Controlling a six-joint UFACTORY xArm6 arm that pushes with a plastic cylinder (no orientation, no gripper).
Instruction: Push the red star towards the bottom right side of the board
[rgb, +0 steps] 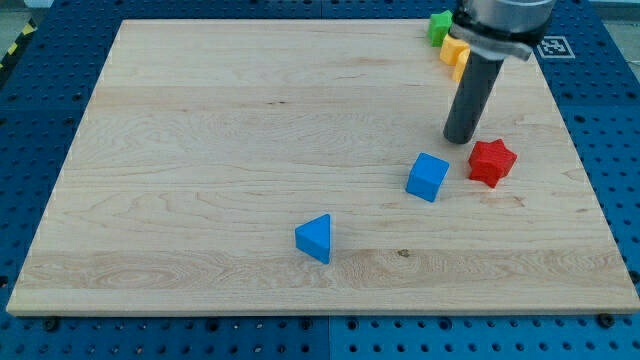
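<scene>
The red star (492, 161) lies on the wooden board (200, 150) at the view's right, a little below mid-height. My tip (460, 138) is down on the board just up and to the left of the star, with a small gap between them. A blue cube (428, 176) sits to the left of the star, below my tip.
A blue triangular block (315, 238) lies lower, near the board's middle bottom. A green block (440, 25) and a yellow block (455, 52) sit at the top right, partly hidden behind the rod. The board's right edge is close to the star.
</scene>
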